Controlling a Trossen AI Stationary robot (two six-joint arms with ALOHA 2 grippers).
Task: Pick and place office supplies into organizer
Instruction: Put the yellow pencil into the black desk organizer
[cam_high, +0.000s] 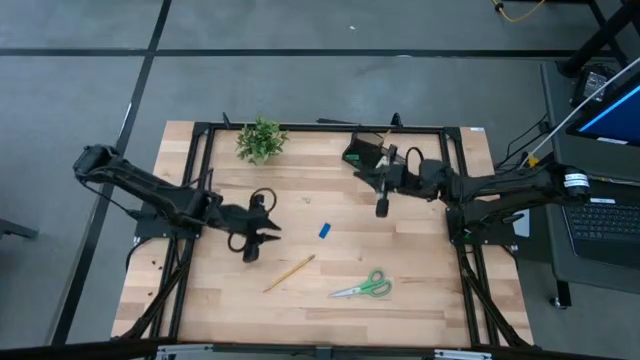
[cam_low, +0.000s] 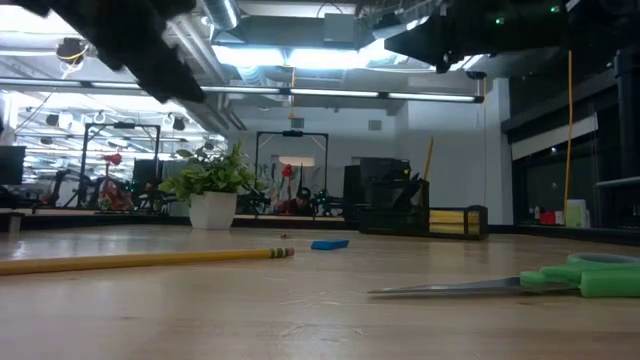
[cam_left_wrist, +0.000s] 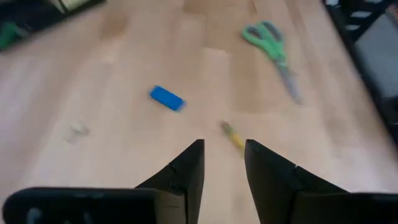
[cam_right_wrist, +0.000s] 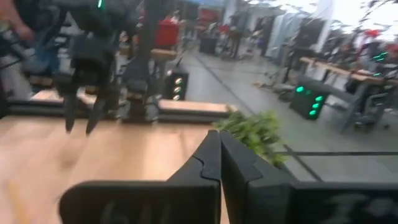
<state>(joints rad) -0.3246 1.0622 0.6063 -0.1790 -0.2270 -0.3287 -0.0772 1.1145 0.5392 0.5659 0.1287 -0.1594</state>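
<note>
On the wooden table lie a yellow pencil, a blue eraser and green-handled scissors, all flat and apart from each other. The black organizer stands at the far edge, and in the low view a yellow pad shows in it. My left gripper hovers open above the table, left of the eraser, and the pencil's end shows just beyond its fingers. My right gripper is shut with nothing in it, in the air just in front of the organizer.
A small potted plant stands at the far edge, left of the organizer. A black frame borders the table's far side and both short sides. Bare wood lies between the eraser and the organizer.
</note>
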